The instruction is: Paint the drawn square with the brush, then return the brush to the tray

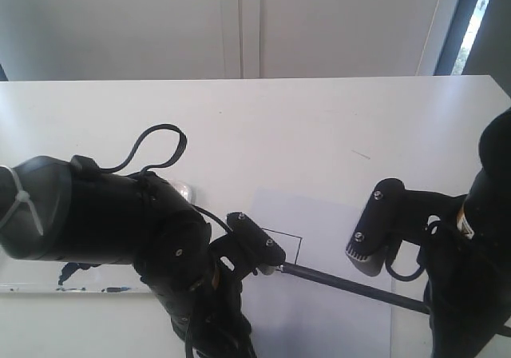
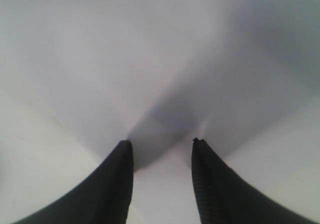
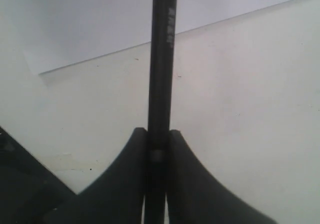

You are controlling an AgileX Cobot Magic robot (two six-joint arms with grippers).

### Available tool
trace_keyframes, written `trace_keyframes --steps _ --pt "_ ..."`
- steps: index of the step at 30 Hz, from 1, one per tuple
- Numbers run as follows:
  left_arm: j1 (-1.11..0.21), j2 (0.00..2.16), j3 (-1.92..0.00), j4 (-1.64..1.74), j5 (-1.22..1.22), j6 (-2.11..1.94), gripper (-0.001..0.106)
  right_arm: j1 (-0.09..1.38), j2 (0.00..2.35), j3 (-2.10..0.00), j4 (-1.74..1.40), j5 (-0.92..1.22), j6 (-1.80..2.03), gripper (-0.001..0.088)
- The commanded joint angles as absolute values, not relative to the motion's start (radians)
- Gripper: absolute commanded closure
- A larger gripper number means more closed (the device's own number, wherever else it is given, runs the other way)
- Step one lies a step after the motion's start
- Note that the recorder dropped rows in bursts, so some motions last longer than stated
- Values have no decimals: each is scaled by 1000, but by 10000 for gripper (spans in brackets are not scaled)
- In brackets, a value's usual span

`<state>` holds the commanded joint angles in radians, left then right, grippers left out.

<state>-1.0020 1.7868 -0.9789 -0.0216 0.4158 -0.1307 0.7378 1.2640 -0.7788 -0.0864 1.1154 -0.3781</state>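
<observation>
White tabletop (image 1: 319, 118) is seen, pale wall panels (image 1: 160, 22) at 12 o'clock. One thin black-lined drawn square (image 1: 289, 248) is counted at 6 o'clock; one long black-handled brush (image 1: 351, 284) is gripped by the right tool (image 3: 157, 134); left tool (image 2: 162, 144) is held wide.

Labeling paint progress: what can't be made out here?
- Brush tip: exterior view, the brush runs behind the left gripper; right wrist view's edge cuts it off.
- Drawn square: exterior view, left gripper covers its left part; paint inside unclear.
- Tray: exterior view, mostly behind the left arm.
- Left wrist view: blurred, no pen lines visible.
</observation>
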Motion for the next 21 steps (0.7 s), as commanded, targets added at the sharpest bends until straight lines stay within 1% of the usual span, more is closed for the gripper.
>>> trace_keyframes --steps 14,21 --pt "-1002 1787 -979 -22 416 -131 614 738 1275 -779 -211 1075 -264 868" --pt "-1002 1787 -979 -22 416 -131 614 738 1305 -779 -215 1059 -260 868"
